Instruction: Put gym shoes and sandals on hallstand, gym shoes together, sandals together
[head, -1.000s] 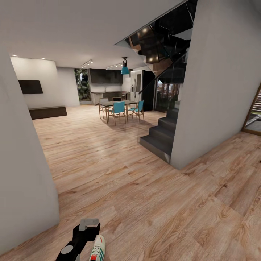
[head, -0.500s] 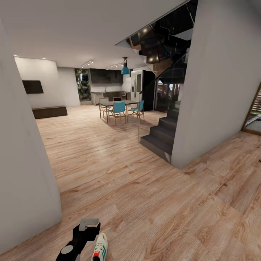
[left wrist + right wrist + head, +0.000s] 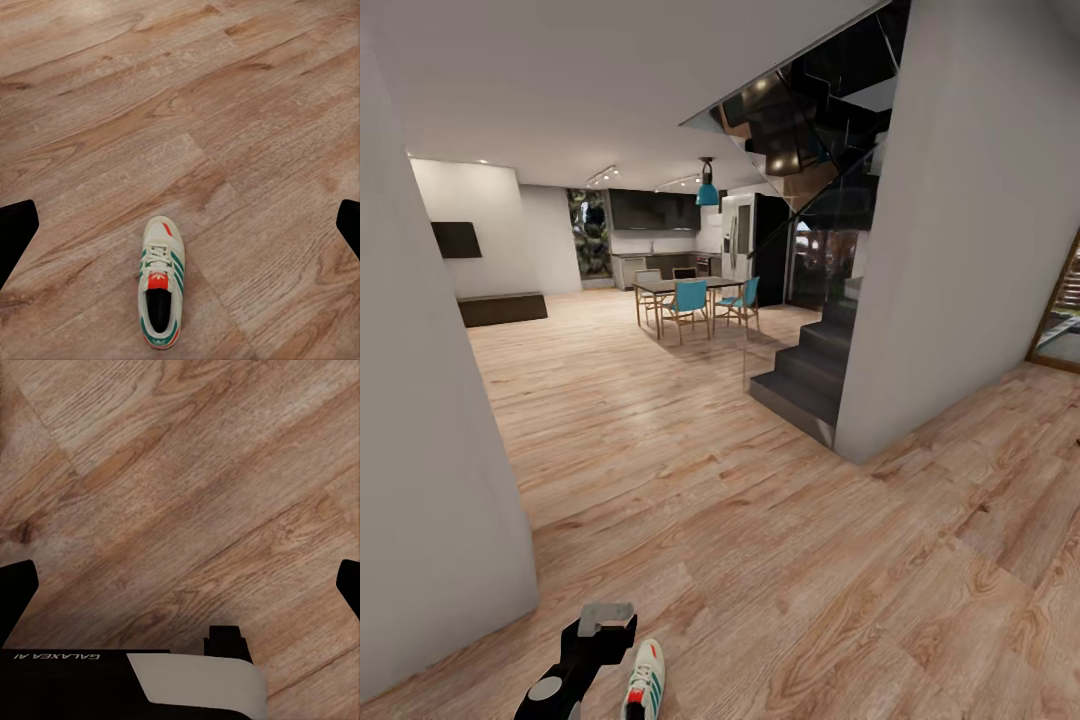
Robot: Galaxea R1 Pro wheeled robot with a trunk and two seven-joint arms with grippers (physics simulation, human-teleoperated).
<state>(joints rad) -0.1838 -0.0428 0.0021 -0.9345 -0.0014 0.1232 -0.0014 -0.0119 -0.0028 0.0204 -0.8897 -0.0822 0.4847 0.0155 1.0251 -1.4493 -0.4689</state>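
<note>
One gym shoe (image 3: pixel 161 285) lies alone on the corridor floor (image 3: pixel 225 112), straight ahead of your left gripper (image 3: pixel 180 225) in the left wrist view, heel nearest the camera and toe pointing away; the two dark fingertips (image 3: pixel 15 232) sit at the far edges of that picture, spread wide, with nothing between them, and the shoe is well below them, not touching. In the head view the same shoe (image 3: pixel 644 684) lies just beside your left arm at the bottom edge. To take it well, I judge you should lower the wrist over the middle of the shoe, turn the jaws across its narrow width rather than its length, and close around the sides near the laces, where the upper looks firm enough to grip. Your right gripper (image 3: pixel 180 577) shows its fingertips equally far apart over bare planks, empty, with part of the robot's own body beneath it. Further out, a pale wall (image 3: pixel 430 480) stands close on the left of the shoe, so keep the elbow clear of it as you descend. Beyond are the dark stairs (image 3: pixel 805 375), a dining table with blue chairs (image 3: pixel 690 300) and a kitchen at the back; none of them hinders this grasp. I can't spot the other shoe, the sandals or the rack from here
</note>
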